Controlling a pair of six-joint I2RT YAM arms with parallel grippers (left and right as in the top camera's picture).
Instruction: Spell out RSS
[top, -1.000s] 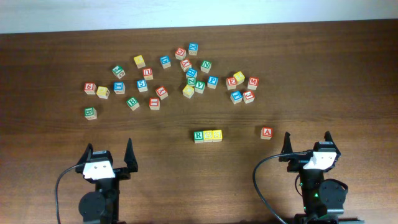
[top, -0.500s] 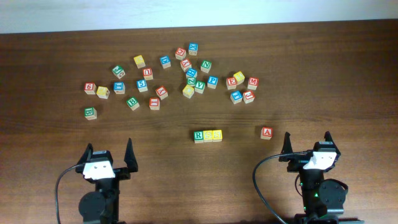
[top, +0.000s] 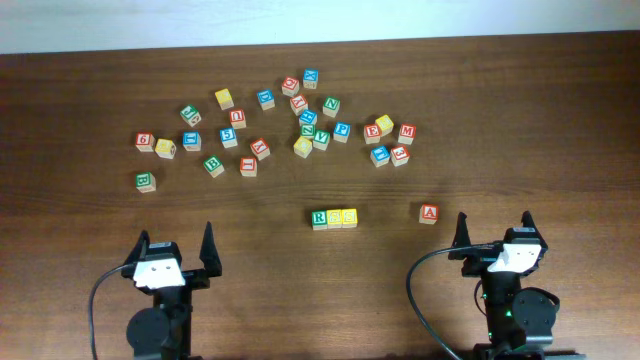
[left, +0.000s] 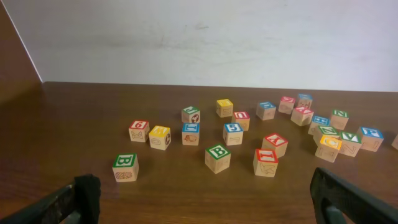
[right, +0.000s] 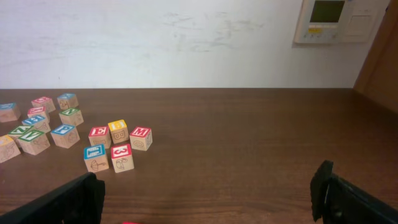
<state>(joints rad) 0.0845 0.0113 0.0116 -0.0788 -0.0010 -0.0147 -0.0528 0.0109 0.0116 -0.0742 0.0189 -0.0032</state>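
In the overhead view a green R cube (top: 319, 218) and two yellow-faced cubes (top: 335, 217) (top: 349, 217) stand touching in a row at the table's middle front. My left gripper (top: 177, 243) is open and empty at the front left, well left of the row. My right gripper (top: 494, 228) is open and empty at the front right. The row does not show in either wrist view. Both wrist views show wide-open fingers (left: 205, 199) (right: 208, 196) with bare table between them.
A red A cube (top: 429, 213) sits just left of the right gripper. Several loose cubes are scattered across the far middle, including green B cubes (top: 213, 165) (top: 145, 181) and a cluster (top: 385, 140) at the right. The wall runs behind the table.
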